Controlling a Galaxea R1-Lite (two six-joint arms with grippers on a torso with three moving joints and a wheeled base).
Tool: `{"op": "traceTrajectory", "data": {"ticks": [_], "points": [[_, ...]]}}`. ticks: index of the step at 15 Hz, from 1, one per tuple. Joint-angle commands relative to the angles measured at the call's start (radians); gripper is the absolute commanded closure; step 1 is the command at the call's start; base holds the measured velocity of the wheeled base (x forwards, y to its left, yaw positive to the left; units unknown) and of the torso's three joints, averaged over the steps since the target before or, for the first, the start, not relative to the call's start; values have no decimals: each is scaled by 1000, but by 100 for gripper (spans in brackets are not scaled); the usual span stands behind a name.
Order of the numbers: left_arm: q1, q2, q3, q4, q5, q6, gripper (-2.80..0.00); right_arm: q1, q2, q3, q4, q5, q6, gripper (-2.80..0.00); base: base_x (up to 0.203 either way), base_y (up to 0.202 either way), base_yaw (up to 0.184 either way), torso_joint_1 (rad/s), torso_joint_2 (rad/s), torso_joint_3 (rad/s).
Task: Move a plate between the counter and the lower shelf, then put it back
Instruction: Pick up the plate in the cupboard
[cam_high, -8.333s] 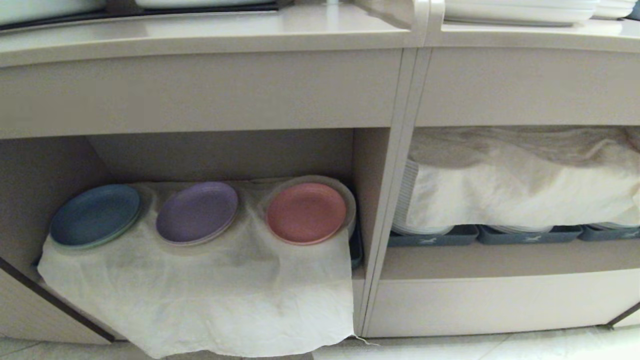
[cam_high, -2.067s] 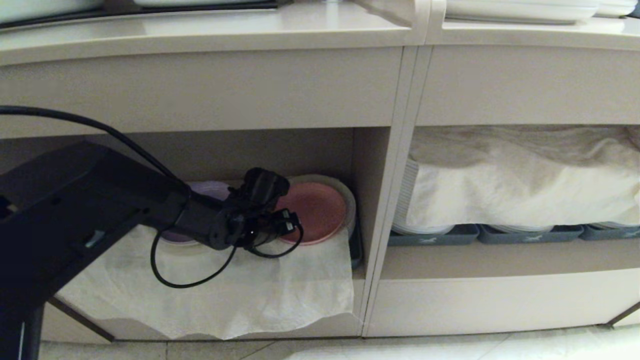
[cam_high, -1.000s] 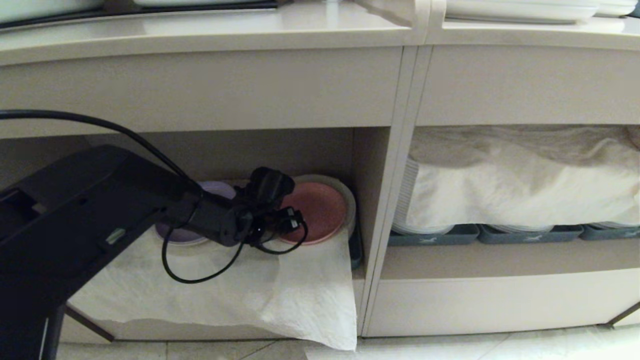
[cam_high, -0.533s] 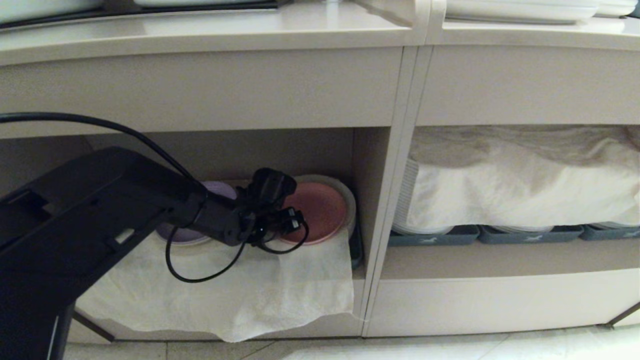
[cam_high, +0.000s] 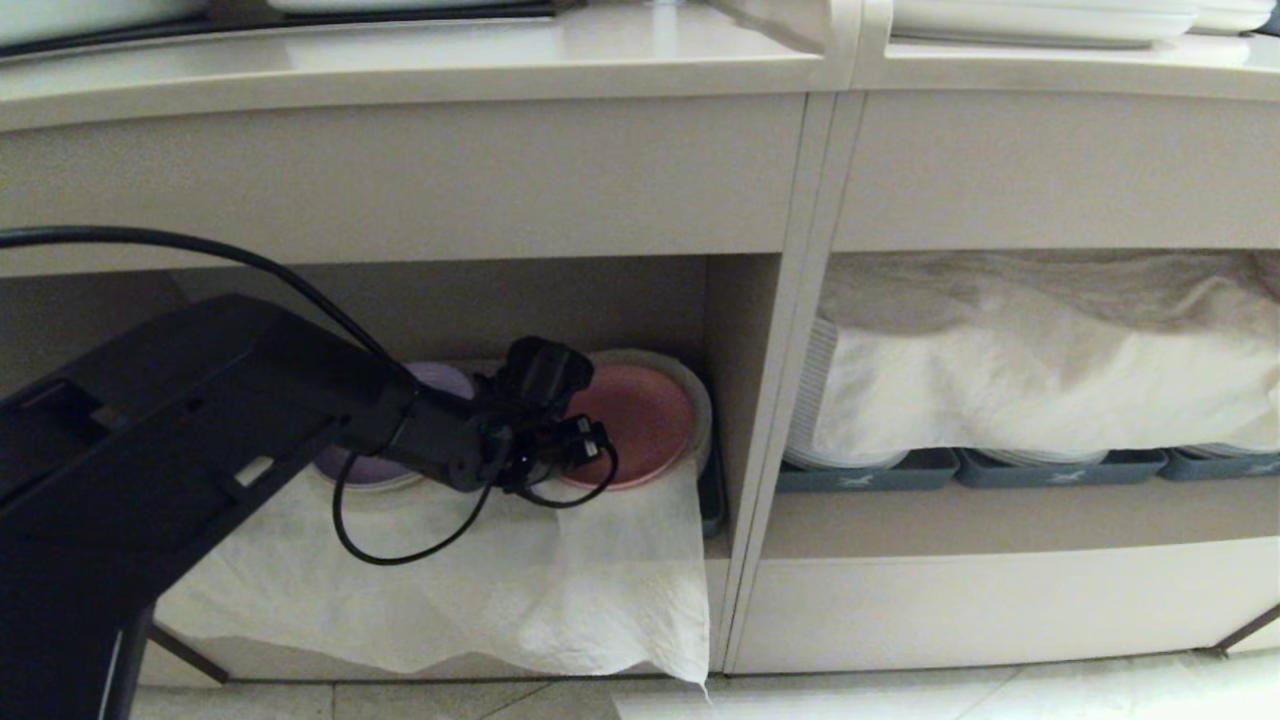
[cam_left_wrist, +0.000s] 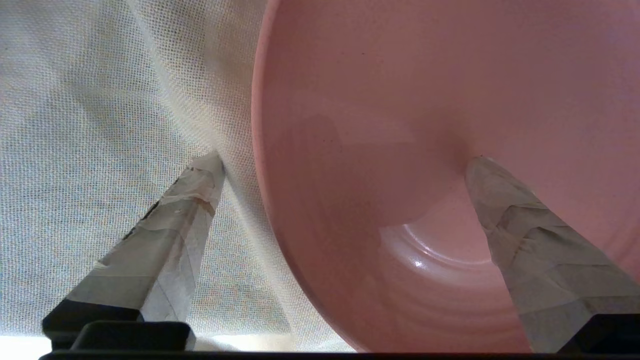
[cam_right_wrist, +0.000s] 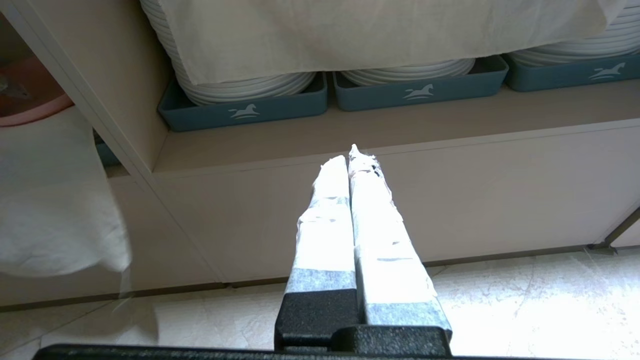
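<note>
jaw state (left): spread wide; the left gripper (cam_left_wrist: 345, 160) holds nothing. One taped fingertip (cam_left_wrist: 202, 175) rests against the white cloth (cam_left_wrist: 75, 125) outside the plate's edge; the other comes down onto the plate's inner face.

key relation: the rim of the plate (cam_left_wrist: 425, 125) runs between the two fingers, so the jaws straddle the near-left edge. Closing them should, in my judgement, pinch rim and not air.

risk: the outer finger touches cloth; a fold of it could be caught in the pinch along with the rim.

plate axis: round, so no long axis; it lies flat, face up. The approach line is across the rim, from the plate's left side toward its centre.

plate location: the plate (cam_high: 630, 422) sits on top of a cloth-covered stack at the right end of the lower shelf (cam_high: 450, 310), beside the cubby's right wall. A purple plate (cam_high: 430, 385) is just to its left, partly hidden by the arm.

nearer arm: the left gripper (cam_high: 585, 447) is at the plate. The right gripper (cam_right_wrist: 352, 160), fingers pressed together, points at the neighbouring cubby with the grey-blue trays (cam_right_wrist: 245, 107), well apart from the plate.

counter: the counter (cam_high: 400, 60) is directly above the shelf, with nothing pink on it.

stage (judgement): grasp not yet made; lift to the counter is pending.
</note>
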Motion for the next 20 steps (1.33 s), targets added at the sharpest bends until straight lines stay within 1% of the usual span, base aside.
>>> {"op": "traceTrajectory", "data": {"ticks": [1,10,16,20], "points": [[0,-8,0,-1,1,-4,-280,0,0,0,-1,-1,1,0,0,0,0,0,0,0],[-4,-29,0,0,0,-5,-280,0,0,0,-1,-1,1,0,0,0,0,0,0,0],[-25,-26,-1,-2,-1,-7,-280,0,0,0,-1,-1,1,0,0,0,0,0,0,0],[-23,-28,-6,0,-1,-7,-280,0,0,0,-1,-1,1,0,0,0,0,0,0,0]]}}
